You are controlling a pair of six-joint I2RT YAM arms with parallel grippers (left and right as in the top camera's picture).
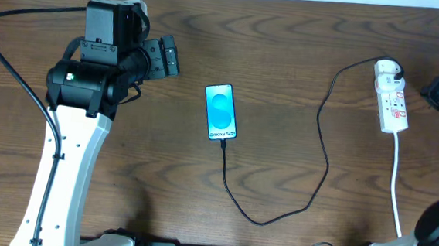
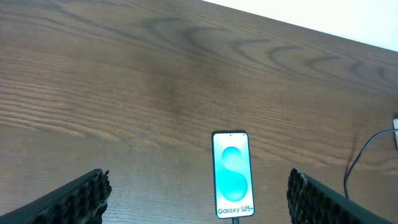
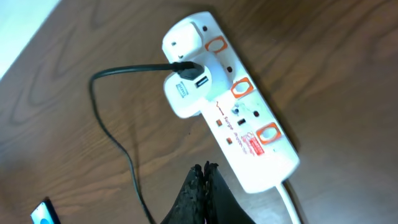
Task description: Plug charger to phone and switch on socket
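While the left gripper (image 2: 198,190) gaped open near the slim blue-screened phone (image 1: 220,112), the right gripper (image 3: 204,169) sat shut beside the white power strip (image 3: 249,134).

1 phone (image 1: 220,112), 1 socket (image 1: 392,104), seemingly 1 charger (image 1: 324,138)

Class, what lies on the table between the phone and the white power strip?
Overhead view: only the black charger cable loops across the bare wooden table between phone and power strip.

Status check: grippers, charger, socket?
Left gripper open, clear of phone. Right gripper shut, beside socket. Charger looks seated in phone. Nothing in the way.
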